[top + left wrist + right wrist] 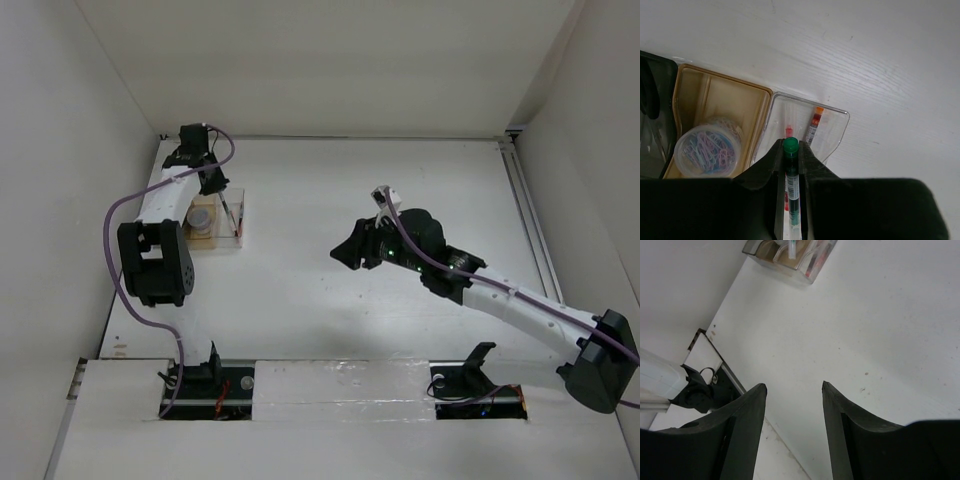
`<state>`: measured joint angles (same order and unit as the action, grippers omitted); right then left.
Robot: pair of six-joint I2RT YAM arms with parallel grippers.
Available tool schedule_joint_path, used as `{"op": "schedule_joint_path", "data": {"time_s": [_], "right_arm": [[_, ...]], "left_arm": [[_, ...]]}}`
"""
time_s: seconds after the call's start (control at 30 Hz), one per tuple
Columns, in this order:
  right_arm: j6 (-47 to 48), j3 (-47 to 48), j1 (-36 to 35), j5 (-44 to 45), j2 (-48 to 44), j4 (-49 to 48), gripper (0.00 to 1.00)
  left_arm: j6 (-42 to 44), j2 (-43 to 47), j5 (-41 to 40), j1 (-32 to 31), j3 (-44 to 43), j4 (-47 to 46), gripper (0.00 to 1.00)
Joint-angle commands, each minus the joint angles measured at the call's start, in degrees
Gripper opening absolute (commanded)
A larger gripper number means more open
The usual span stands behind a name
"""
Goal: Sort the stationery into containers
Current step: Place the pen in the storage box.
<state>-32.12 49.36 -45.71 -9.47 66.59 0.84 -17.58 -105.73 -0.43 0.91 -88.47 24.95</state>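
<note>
My left gripper is shut on a dark pen with a green end and holds it over the clear tray. Its clear side compartment holds two thin red pens. A small round tub of coloured clips sits in the tray's tan compartment. The smoky dark cup stands just left of the tray, with a dark shape inside. In the top view the left gripper hangs over the tray. My right gripper is open and empty above bare table, mid-table in the top view.
The tray shows at the top of the right wrist view, far from the right gripper. White walls close in the table on the left, back and right. The left arm's purple cable loops beside the tray.
</note>
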Motion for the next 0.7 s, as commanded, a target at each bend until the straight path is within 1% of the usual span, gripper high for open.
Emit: {"op": "schedule_joint_path", "data": {"time_s": [0.0, 0.1, 0.13, 0.23, 0.27, 0.37, 0.4, 0.5, 0.63, 0.67], "right_arm": [[0.2, -0.8, -0.2, 0.2, -1.9, -2.9, 0.55], [0.2, -0.8, -0.3, 0.2, -1.9, -2.9, 0.55], [0.2, -0.8, -0.3, 0.2, -1.9, -2.9, 0.55], [0.2, -0.8, -0.3, 0.2, -1.9, -2.9, 0.55], [0.2, -0.8, -0.3, 0.2, -1.9, -2.9, 0.55], [0.2, -1.3, -0.3, 0.2, -1.9, -2.9, 0.55], [0.2, -1.3, -0.3, 0.2, -1.9, -2.9, 0.55], [0.2, -1.3, -0.3, 0.2, -1.9, -2.9, 0.55], [-0.3, -0.8, -0.3, 1.0, -2.5, -2.9, 0.55], [-0.3, -0.1, -0.3, 1.7, -3.1, -1.6, 0.56]], "left_arm": [[-0.2, -0.1, -2.1, 0.2, 1.1, -2.4, 0.00], [-0.2, -1.3, -2.6, 0.2, 1.1, -2.4, 0.00], [-0.7, -1.9, -2.6, 0.2, 1.1, -2.4, 0.08], [-0.7, -1.9, -2.6, 0.2, 0.6, -1.7, 0.19], [-0.7, -1.9, -2.6, 0.2, 0.6, -1.7, 0.29], [-0.7, -0.6, -0.9, 0.2, 1.6, -2.3, 0.42], [-0.7, -0.6, -0.9, 0.2, 1.6, -2.3, 0.49], [-0.7, -0.1, -0.3, 0.2, 1.0, -1.7, 0.54], [-1.2, 6.1, 1.2, 0.2, 1.8, -2.8, 0.63], [-1.2, 9.1, 2.0, 0.2, 1.8, -2.8, 0.65]]}}
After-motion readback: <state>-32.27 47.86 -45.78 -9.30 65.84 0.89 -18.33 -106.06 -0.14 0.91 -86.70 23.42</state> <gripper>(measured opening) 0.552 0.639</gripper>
